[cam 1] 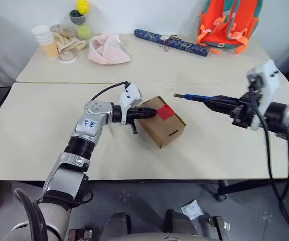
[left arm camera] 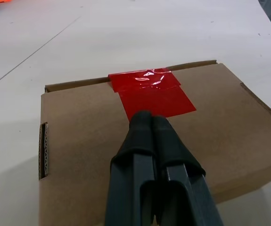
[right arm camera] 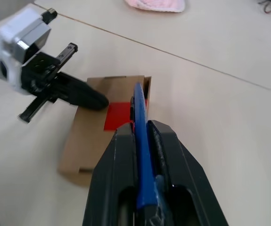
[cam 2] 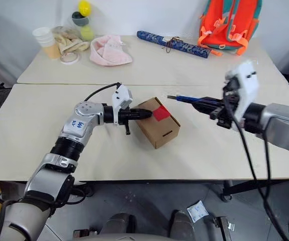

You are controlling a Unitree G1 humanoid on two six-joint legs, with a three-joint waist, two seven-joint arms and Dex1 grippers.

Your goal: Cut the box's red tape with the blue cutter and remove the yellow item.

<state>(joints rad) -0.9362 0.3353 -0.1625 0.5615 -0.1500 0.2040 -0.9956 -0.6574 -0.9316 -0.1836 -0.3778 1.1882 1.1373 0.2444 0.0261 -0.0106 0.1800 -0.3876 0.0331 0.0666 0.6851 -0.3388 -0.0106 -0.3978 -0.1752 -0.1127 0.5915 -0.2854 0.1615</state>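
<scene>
One box (cam 1: 163,122), one blue cutter (cam 1: 193,97), two claws, one backpack (cam 1: 228,22), three stacked balls (cam 1: 81,18)

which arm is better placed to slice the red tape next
Right. The right gripper is shut on the blue cutter, tip aimed at the red tape. The left gripper, shut, sits on the box.

Left gripper (cam 1: 153,113) reaches level, fingers pressed together — right gripper (cam 1: 212,102) clamped, raised, pointing left.

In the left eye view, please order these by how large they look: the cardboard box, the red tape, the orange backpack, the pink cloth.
1. The orange backpack, partly cut off.
2. The cardboard box.
3. The pink cloth, close to the box in apparent size, so this order is unsure.
4. The red tape, clearly smallest.
</scene>
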